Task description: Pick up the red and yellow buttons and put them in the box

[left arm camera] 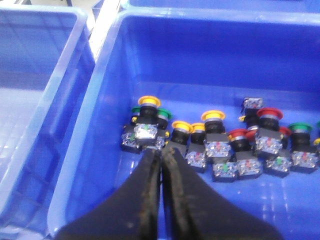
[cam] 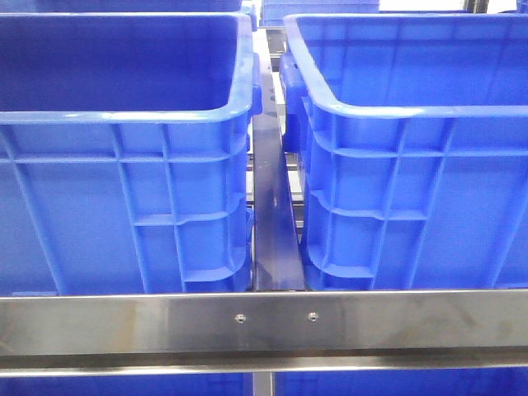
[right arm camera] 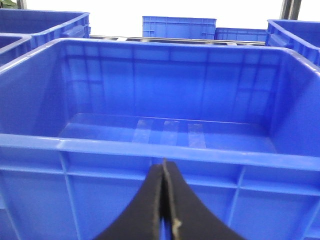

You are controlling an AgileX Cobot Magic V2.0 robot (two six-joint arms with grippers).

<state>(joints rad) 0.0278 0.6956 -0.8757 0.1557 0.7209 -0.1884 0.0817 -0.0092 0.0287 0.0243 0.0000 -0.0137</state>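
Observation:
A cluster of push buttons lies on the floor of a blue crate in the left wrist view. Yellow-capped buttons sit in the middle and red-capped buttons to one side. My left gripper is shut with nothing in it, its tips just short of a yellow-capped button. In the right wrist view an empty blue box fills the frame. My right gripper is shut and empty, just outside that box's near rim. Neither gripper shows in the front view.
Green-capped buttons lie mixed in with the others. A second crate stands beside the button crate. The front view shows two blue crates side by side behind a steel rail. More blue crates stand farther back.

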